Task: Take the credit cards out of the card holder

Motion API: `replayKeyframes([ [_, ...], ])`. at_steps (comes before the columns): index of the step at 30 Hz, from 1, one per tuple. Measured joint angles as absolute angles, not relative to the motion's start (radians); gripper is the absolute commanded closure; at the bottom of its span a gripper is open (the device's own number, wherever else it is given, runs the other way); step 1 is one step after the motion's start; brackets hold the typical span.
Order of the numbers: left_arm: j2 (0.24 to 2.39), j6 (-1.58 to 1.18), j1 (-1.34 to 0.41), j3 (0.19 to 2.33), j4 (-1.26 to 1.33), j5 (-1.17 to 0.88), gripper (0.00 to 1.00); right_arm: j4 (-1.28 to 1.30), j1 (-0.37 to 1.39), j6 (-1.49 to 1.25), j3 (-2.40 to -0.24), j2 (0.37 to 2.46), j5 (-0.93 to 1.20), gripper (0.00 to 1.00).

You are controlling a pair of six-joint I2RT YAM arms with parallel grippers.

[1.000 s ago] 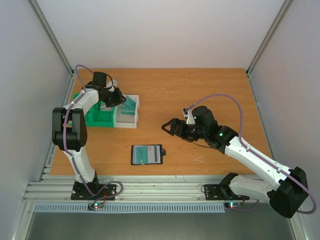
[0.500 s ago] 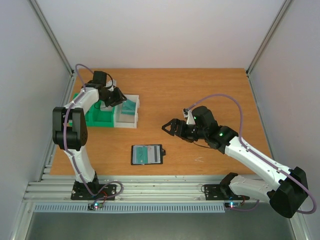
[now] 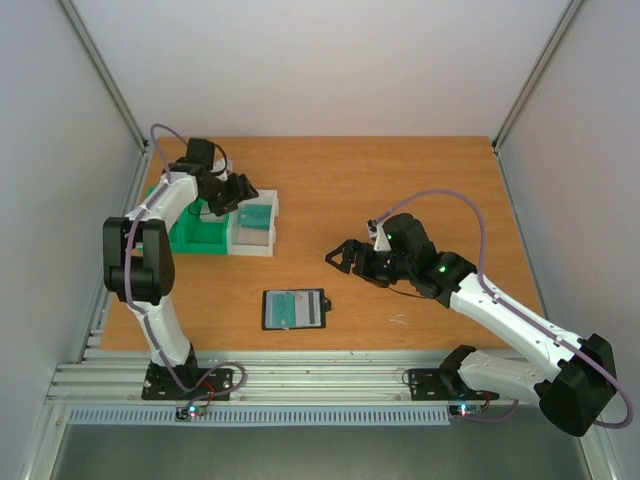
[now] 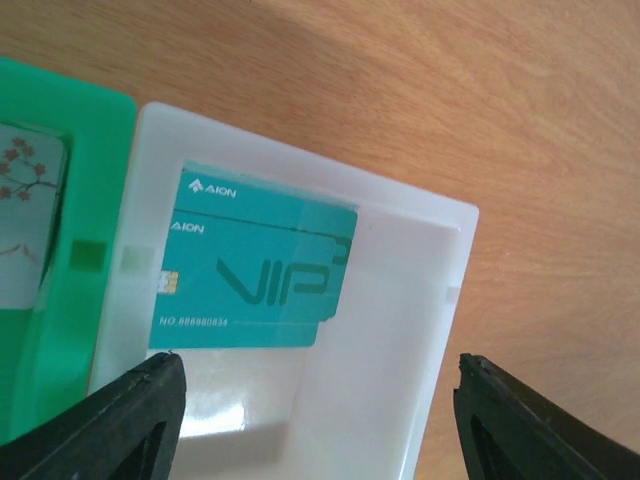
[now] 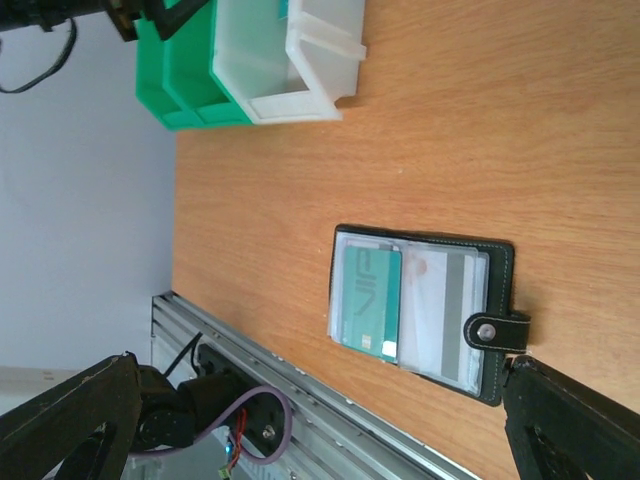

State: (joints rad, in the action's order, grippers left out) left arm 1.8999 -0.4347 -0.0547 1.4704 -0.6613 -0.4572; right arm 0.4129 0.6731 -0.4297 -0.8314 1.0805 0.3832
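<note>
The black card holder (image 3: 294, 308) lies open on the table near the front edge. In the right wrist view the card holder (image 5: 497, 262) shows a teal credit card (image 5: 366, 299) in its left clear pocket and a whitish card with a grey stripe (image 5: 445, 312) in its right one. Its clasp tab (image 5: 495, 331) points right. My right gripper (image 3: 345, 256) hovers open to the right of it, and in its own view the right gripper (image 5: 320, 368) holds nothing. My left gripper (image 3: 236, 193) is open over the white tray (image 4: 400, 350), where two teal credit cards (image 4: 255, 275) lie stacked. The left gripper (image 4: 320, 395) is empty.
A green tray (image 3: 195, 232) adjoins the white tray (image 3: 256, 238) on the left. The green tray (image 4: 95, 180) holds a card with a blossom print (image 4: 28, 215). Metal rails (image 3: 320, 378) run along the near edge, and white walls stand on both sides.
My left gripper has opened wide over the white tray and let go of a teal card, which now lies in the tray. The right arm has barely shifted.
</note>
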Motion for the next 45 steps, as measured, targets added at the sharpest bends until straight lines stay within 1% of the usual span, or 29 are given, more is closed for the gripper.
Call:
replayKeyframes([
  [2, 1.882, -0.433, -0.056, 1.471, -0.689, -0.451, 0.18, 0.424, 0.673, -0.43, -0.833, 1.081, 0.377, 0.01],
  [4, 1.855, -0.429, -0.056, 1.471, -0.72, -0.451, 0.15, 0.451, 0.673, -0.43, -0.842, 1.081, 0.368, 0.02],
  [6, 1.827, -0.419, -0.055, 1.469, -0.745, -0.453, 0.14, 0.476, 0.673, -0.43, -0.855, 1.082, 0.357, 0.02],
  [10, 1.744, -0.405, -0.054, 1.439, -0.794, -0.468, 0.23, 0.506, 0.673, -0.427, -0.885, 1.1, 0.35, 0.01],
  [12, 1.692, -0.39, -0.056, 1.405, -0.814, -0.479, 0.28, 0.508, 0.673, -0.424, -0.894, 1.122, 0.353, 0.04],
  [15, 1.612, -0.377, -0.062, 1.335, -0.84, -0.495, 0.39, 0.501, 0.673, -0.413, -0.897, 1.168, 0.373, 0.12],
  [18, 1.523, -0.364, -0.074, 1.24, -0.863, -0.517, 0.43, 0.492, 0.678, -0.403, -0.897, 1.217, 0.397, 0.23],
  [20, 1.5, -0.36, -0.089, 1.214, -0.873, -0.522, 0.47, 0.478, 0.686, -0.398, -0.897, 1.247, 0.408, 0.32],
  [21, 1.482, -0.356, -0.097, 1.193, -0.88, -0.524, 0.48, 0.471, 0.691, -0.395, -0.897, 1.259, 0.414, 0.35],
  [29, 1.332, -0.361, -0.168, 1.005, -0.904, -0.549, 0.62, 0.404, 0.765, -0.393, -0.897, 1.366, 0.44, 0.51],
  [32, 1.291, -0.392, -0.207, 0.947, -0.893, -0.559, 0.66, 0.371, 0.789, -0.401, -0.897, 1.419, 0.445, 0.53],
  [35, 1.283, -0.434, -0.255, 0.903, -0.863, -0.572, 0.72, 0.337, 0.812, -0.408, -0.897, 1.475, 0.447, 0.54],
  [45, 1.296, -0.554, -0.368, 0.768, -0.698, -0.576, 0.79, 0.215, 0.849, -0.418, -0.897, 1.597, 0.469, 0.55],
])
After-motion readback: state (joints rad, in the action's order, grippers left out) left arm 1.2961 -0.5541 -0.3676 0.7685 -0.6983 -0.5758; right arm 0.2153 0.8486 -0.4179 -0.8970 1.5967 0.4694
